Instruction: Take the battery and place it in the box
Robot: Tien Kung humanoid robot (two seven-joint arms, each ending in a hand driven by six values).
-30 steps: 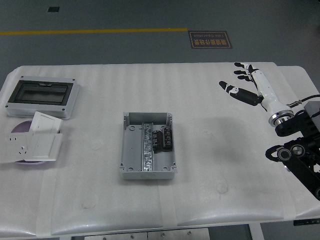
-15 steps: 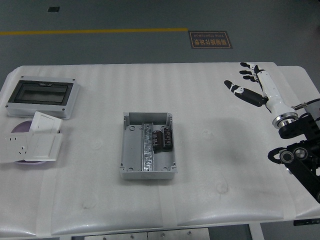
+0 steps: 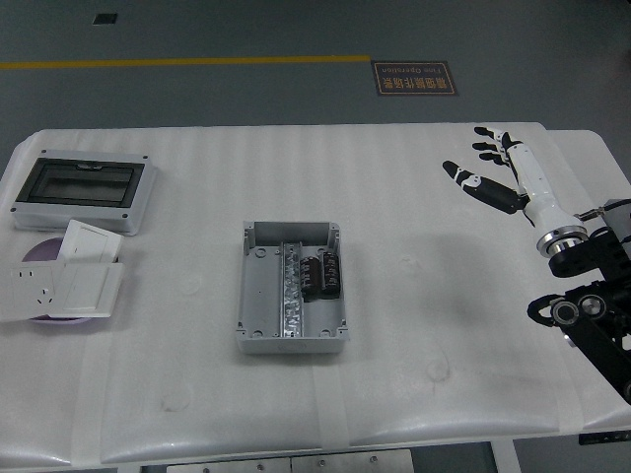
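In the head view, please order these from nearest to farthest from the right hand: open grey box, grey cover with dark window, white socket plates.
From the right hand:
1. Open grey box, table centre.
2. Grey cover with dark window, far left.
3. White socket plates, left edge; nearly tied with the cover.

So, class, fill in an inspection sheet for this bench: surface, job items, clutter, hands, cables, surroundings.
Surface: white table, padded cover.
Job's things: open grey box at centre, black part already inside by a metal rail.
Clutter: windowed cover far left; white switch plates on a purple disc.
Hands: right hand open above the far right, empty; left not in view.
Cables: thin cable at right arm.
Surroundings: grey floor, yellow line, floor sign.
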